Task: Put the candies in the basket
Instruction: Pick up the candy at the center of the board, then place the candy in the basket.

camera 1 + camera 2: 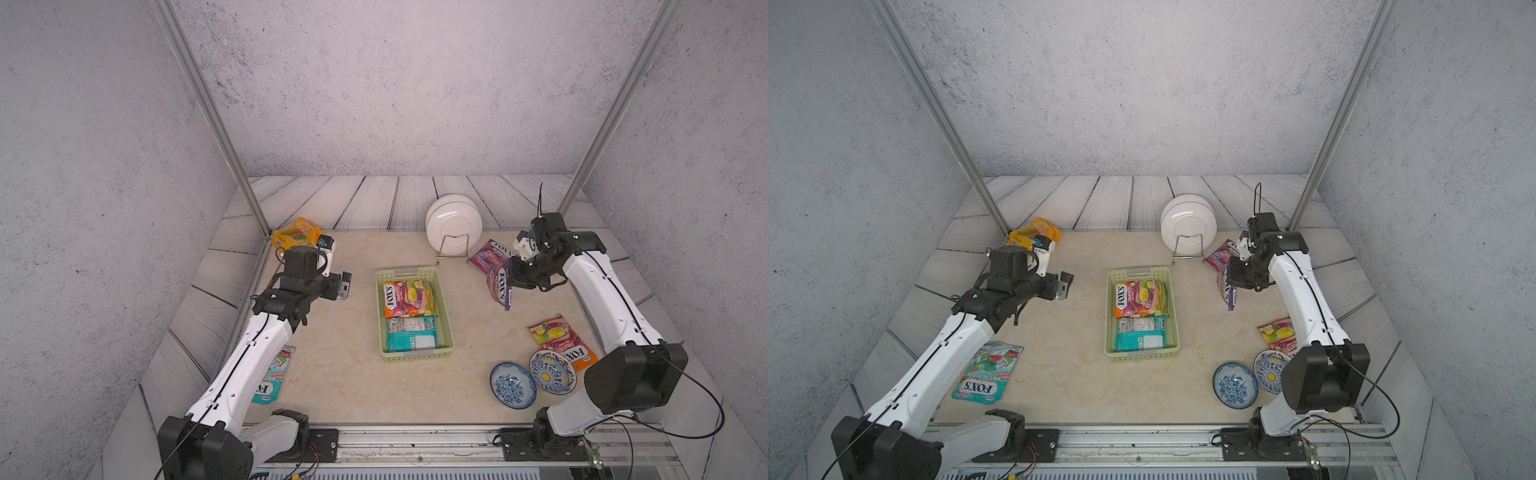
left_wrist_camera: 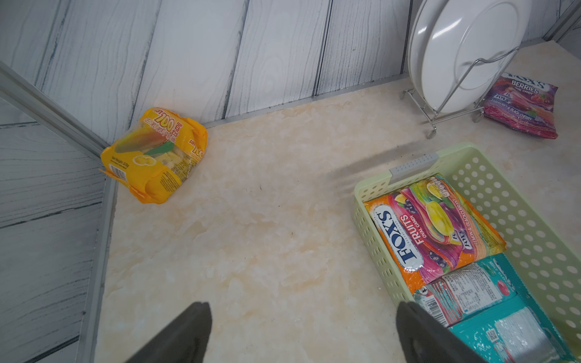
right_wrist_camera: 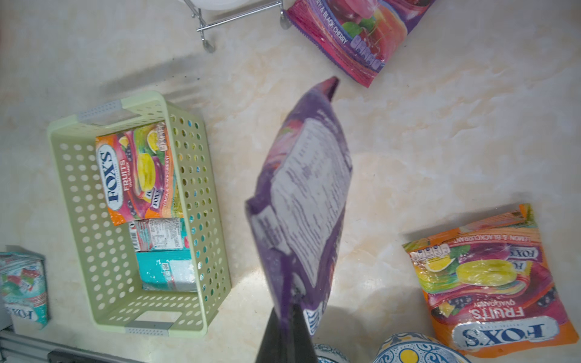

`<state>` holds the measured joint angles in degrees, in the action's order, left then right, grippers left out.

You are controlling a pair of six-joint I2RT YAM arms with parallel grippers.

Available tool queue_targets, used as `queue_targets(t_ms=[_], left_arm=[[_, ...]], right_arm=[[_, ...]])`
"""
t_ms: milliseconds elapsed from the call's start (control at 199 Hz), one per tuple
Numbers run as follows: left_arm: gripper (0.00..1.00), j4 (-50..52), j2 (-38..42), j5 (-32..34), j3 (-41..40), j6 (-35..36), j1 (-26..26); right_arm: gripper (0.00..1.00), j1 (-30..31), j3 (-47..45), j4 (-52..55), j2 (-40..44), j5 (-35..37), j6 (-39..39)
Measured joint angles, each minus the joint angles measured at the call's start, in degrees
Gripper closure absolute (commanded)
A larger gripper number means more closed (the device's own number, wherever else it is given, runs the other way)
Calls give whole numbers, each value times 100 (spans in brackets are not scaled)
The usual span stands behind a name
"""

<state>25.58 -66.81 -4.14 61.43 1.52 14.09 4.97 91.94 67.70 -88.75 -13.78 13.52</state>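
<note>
Top views, held candy: the right gripper (image 1: 514,277) is clamped on one end of a glossy purple plastic FOX'S packet (image 1: 500,291); the packet hangs clear of the table on the robot's right of the pale yellow-green perforated plastic basket (image 1: 444,316), not yet over it
Top views, left claw: the left gripper (image 1: 1064,286) stands wide and empty on the robot's left of the basket
Top views, loose candies: puffy yellow-orange bag (image 1: 297,233) far-left of the basket; teal mint packet (image 1: 986,372) near-left; pink-purple berries packet (image 1: 492,252) far-right; loose orange fruits packet (image 1: 559,338) near-right
Left wrist, basket contents: an orange-pink fruits packet (image 2: 434,229) and a teal-backed packet (image 2: 503,320) lie flat inside, end to end; the black fingers (image 2: 188,333) are spread with nothing between them
Right wrist, grip: the jaws pinch the packet's end seam; the body droops and tilts below, beside the basket's long wall (image 3: 201,195)
Handling, judged: light, limp, slick film with contents that shift; a deep bite on a crimped end seam looks safest; a grip on the belly would likely slip
</note>
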Motion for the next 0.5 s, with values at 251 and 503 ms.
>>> queue_targets(t_ms=[251, 503], left_arm=[[2, -90, -13, -42, -83, 4, -59], [2, -136, -42, -109, -96, 0, -96]], right_arm=[[100, 55, -4, 232, 494, -748, 229], [100, 448, -4, 262, 1029, -1399, 625]])
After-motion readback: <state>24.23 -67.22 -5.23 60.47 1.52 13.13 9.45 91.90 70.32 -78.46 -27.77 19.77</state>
